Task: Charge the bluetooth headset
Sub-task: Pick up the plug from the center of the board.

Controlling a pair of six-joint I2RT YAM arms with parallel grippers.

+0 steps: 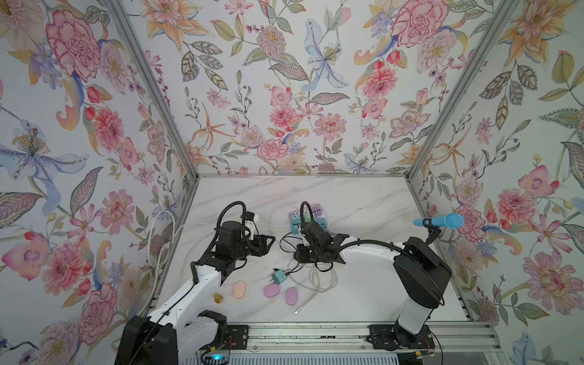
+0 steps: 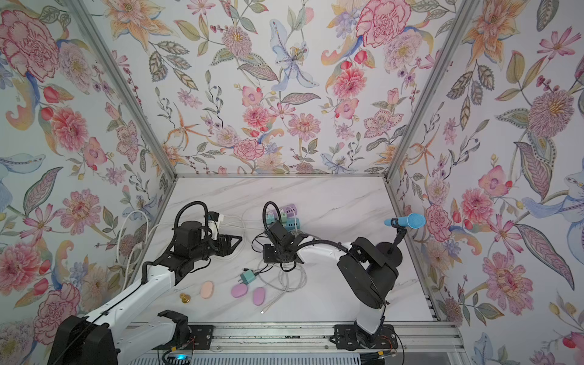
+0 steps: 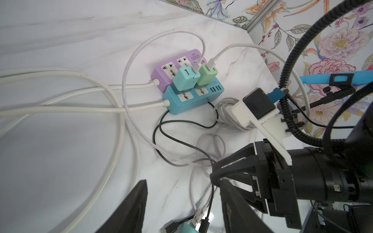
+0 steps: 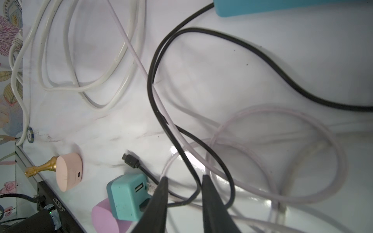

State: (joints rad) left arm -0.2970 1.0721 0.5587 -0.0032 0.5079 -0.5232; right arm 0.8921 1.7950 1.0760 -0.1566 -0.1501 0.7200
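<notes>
— So, which way does the headset lie from the right pincer (image 4: 183,179)?

— Toward the robot's left, and closer to the base rail (image 1: 316,330). The peach earbud case (image 4: 69,171) lies flat on the worktop (image 1: 363,205), well apart from that pincer, with its small charging port turned toward the cables. A first pink earbud case (image 1: 271,291) sits just beside the loose teal charger (image 4: 126,194), and a second pink earbud case (image 1: 292,296) lies next to it. I cannot tell which of the three is meant.

— And the pincer itself?

— Its jaws are apart and straddle a loop of the black cable (image 4: 150,84). The gap is wider than the cable, so nothing is gripped.

— Where is the plug?

— The free plug (image 4: 130,161) lies between the pincer and the peach case, just beside the charger. Its long axis runs slantwise, with the tip aimed past the case rather than at the port. I judge it would need turning before it goes in.

— And the left pincer?

— The left pincer (image 3: 182,181) is open wide and empty, hovering farther back and facing the blue power strip (image 3: 181,106). The left arm (image 1: 189,294) passes near the peach case, but the right pincer is nearer the plug. The right looks better placed to take the cable, and the left to steady the case.
</notes>
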